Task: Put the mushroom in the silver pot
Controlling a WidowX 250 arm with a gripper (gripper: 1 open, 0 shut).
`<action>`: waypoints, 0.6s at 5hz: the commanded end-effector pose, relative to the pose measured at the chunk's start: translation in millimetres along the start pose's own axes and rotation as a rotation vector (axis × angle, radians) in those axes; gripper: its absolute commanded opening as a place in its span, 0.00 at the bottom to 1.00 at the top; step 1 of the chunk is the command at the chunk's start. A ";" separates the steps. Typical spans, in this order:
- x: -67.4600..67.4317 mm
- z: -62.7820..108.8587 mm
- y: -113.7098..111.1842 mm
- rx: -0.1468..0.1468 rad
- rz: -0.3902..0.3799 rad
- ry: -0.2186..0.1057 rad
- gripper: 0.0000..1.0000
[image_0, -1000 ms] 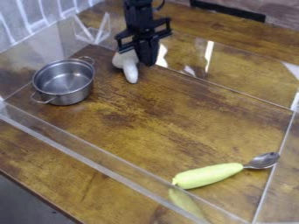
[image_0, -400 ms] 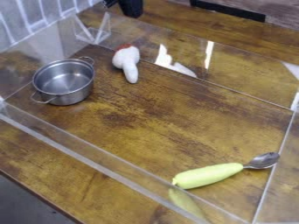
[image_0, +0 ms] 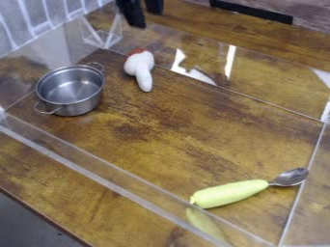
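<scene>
The mushroom [image_0: 141, 69] lies on its side on the wooden table, white stem toward me and its red-orange cap at the far end. The silver pot [image_0: 71, 89] stands upright to its left, a short gap away, with nothing inside. My gripper [image_0: 141, 10] hangs at the top edge of the view, above and behind the mushroom and clear of it. Only its dark fingertips [image_0: 130, 15] show; they stand apart with nothing between them.
A long yellow-green vegetable [image_0: 230, 193] lies near the front right, its end against a metal spoon [image_0: 291, 177]. Clear plastic walls [image_0: 129, 183] ring the work area, with a low one along the front.
One second ago my gripper stood low, right at the mushroom's cap. It has since risen up to the top of the frame, and the mushroom stays on the table.
</scene>
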State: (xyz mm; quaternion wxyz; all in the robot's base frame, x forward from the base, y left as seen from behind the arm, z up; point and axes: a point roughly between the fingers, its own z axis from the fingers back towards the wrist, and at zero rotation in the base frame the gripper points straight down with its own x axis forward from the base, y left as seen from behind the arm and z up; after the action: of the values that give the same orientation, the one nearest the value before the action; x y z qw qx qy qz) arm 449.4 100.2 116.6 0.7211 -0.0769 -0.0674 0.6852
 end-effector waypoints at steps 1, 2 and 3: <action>7.2 12.3 1.1 -0.032 0.043 -0.046 1.00; 13.4 2.0 10.5 -0.004 0.085 -0.069 1.00; 18.5 -5.8 19.2 0.016 0.128 -0.079 1.00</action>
State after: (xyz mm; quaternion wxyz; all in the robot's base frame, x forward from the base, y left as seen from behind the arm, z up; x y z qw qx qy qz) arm 433.2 108.8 82.8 0.6836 -0.0341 -0.0583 0.7268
